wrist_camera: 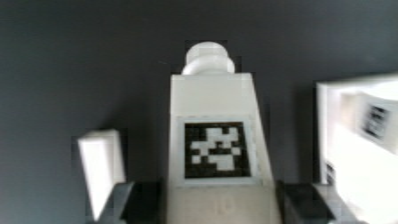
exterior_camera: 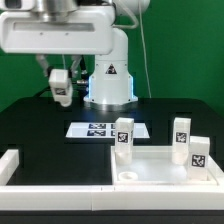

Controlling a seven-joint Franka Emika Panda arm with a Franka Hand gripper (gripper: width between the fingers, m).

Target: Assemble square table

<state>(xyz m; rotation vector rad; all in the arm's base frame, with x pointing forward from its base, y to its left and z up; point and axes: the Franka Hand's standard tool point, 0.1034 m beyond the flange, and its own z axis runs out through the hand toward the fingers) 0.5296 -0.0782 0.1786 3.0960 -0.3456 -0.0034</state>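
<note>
My gripper (exterior_camera: 60, 80) hangs above the black table at the exterior view's left, well away from the square table top (exterior_camera: 160, 172). It is shut on a white leg block (exterior_camera: 61, 92) with a black-and-white tag. In the wrist view the gripper (wrist_camera: 222, 198) has its dark fingers (wrist_camera: 146, 202) on both sides of this leg block (wrist_camera: 217, 110), whose round peg points away from the camera. The white top with its raised rim lies at the front right. Three leg blocks stand on it: one (exterior_camera: 123, 139) at its left corner and two (exterior_camera: 181, 131) (exterior_camera: 198, 153) at the right.
The marker board (exterior_camera: 97, 130) lies flat in the middle of the table before the robot base (exterior_camera: 109, 80). White border rails (exterior_camera: 12, 165) run along the left and front edges. In the wrist view a white piece (wrist_camera: 98, 165) and part of a tagged white part (wrist_camera: 365, 120) flank the held leg.
</note>
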